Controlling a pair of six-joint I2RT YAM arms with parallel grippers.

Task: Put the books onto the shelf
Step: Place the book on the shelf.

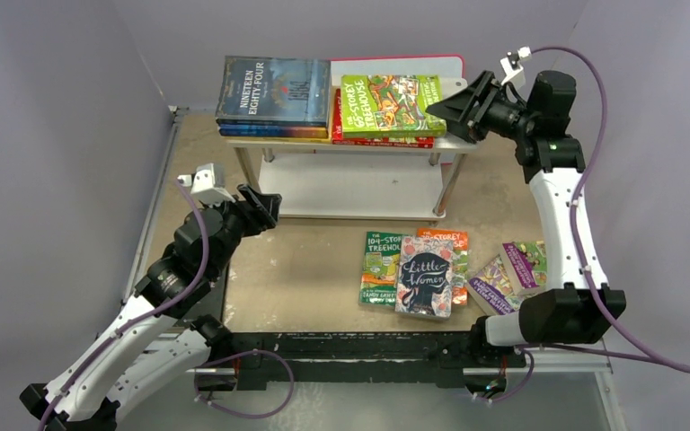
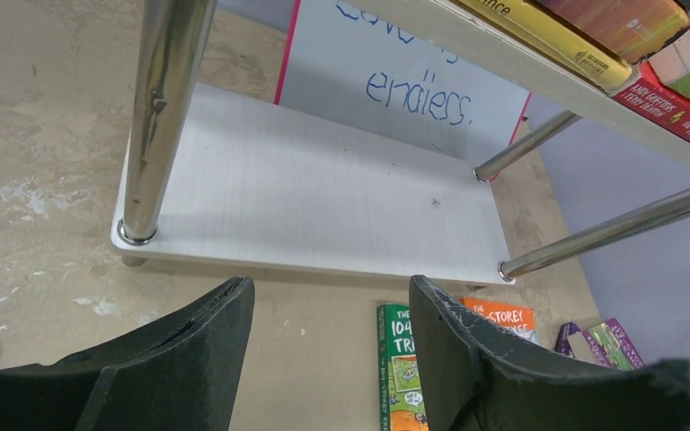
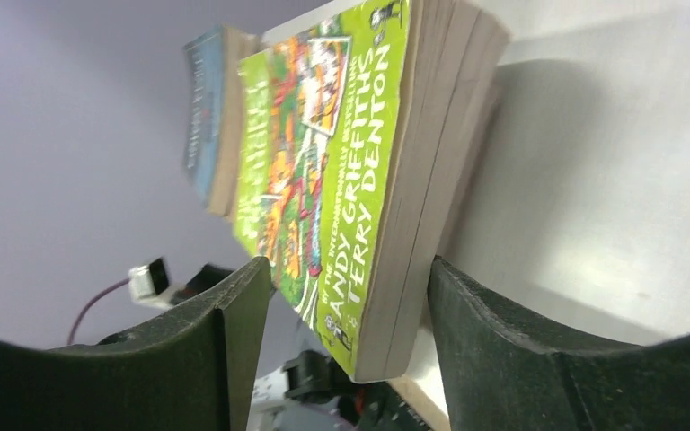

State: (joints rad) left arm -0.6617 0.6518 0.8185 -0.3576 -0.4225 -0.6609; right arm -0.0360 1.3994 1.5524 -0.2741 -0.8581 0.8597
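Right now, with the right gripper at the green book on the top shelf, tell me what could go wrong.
1. The right gripper straddles the edge of the green book. Pulling back crookedly could drag it off the red book beneath.
2. The left gripper hangs open close to the shelf, by its front leg. A bump could shake what is stacked above.
3. Little Women lies overlapping two Treehouse books, so picking it up may shove them.
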